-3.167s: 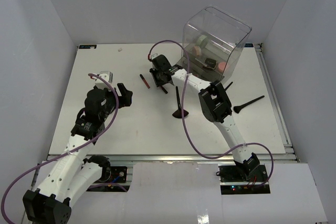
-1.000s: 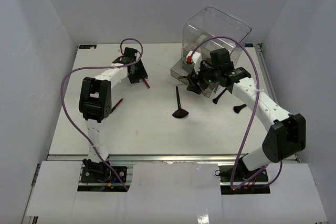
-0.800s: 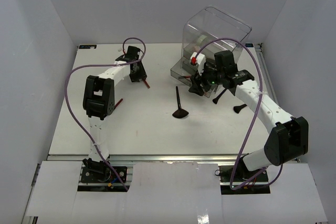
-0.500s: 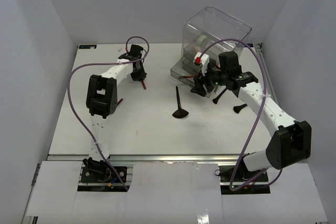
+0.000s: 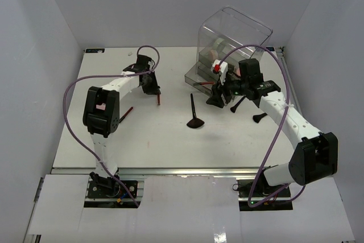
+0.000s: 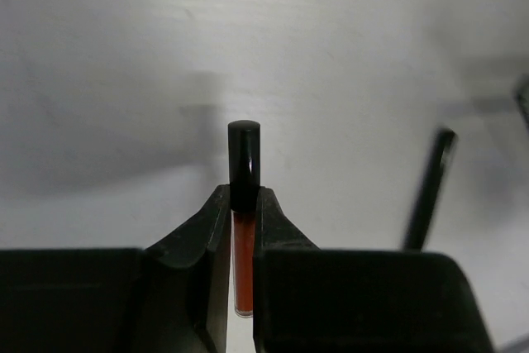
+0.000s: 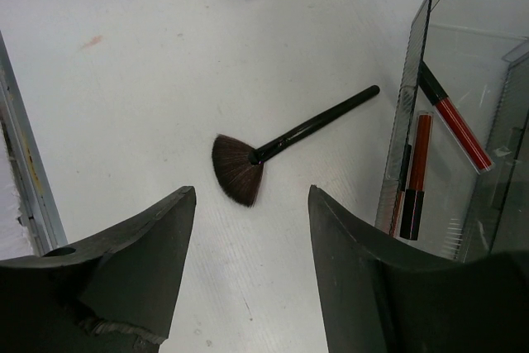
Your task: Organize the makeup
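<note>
My left gripper [image 5: 150, 85] is shut on a thin dark-red stick with a black cap [image 6: 244, 173], holding it low over the table at the back left; the stick also shows in the top view [image 5: 158, 98]. A second red stick [image 5: 126, 112] lies beside the left arm. The black fan brush [image 5: 194, 113] lies mid-table and shows just ahead of my right gripper [image 7: 252, 204], which is open and empty. Several red sticks [image 7: 417, 173] lie in the open clear drawer [image 5: 197, 75]. The compact is partly in view behind the left arm.
The large clear drawer box [image 5: 234, 37] stands at the back right, with pale items dimly visible inside. Two more black-handled brushes [image 5: 239, 104] [image 5: 260, 118] lie under the right arm. White walls enclose the table on three sides.
</note>
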Action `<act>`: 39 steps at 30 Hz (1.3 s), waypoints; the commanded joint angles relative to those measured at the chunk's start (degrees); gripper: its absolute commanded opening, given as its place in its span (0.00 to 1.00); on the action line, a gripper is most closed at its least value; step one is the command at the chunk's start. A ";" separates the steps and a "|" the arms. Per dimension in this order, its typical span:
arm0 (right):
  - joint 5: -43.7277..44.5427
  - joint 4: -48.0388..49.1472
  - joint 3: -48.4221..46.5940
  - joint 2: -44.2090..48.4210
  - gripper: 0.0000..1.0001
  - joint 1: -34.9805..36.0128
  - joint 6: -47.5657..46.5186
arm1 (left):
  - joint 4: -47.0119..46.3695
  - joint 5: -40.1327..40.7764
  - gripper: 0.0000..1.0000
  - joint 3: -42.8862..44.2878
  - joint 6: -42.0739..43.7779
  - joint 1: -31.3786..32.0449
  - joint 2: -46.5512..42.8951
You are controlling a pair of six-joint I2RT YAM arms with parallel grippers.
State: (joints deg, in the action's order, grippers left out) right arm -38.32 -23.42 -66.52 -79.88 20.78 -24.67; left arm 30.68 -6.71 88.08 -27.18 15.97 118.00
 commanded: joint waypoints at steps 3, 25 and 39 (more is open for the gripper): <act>-3.37 2.49 0.94 2.94 0.64 -2.08 -0.64 | -16.56 -20.53 0.00 -5.37 -10.91 2.45 -13.06; -8.65 3.82 4.05 8.07 0.64 -10.60 0.15 | -25.90 -17.09 0.51 19.07 -30.90 13.38 8.04; -20.11 -2.24 5.39 9.40 0.70 -10.71 -11.15 | -14.50 -6.24 0.69 0.38 11.55 10.69 -17.26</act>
State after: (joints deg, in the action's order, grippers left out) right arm -51.09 -22.89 -62.07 -73.05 10.18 -28.89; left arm 12.58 -16.93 98.44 -37.44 29.04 117.10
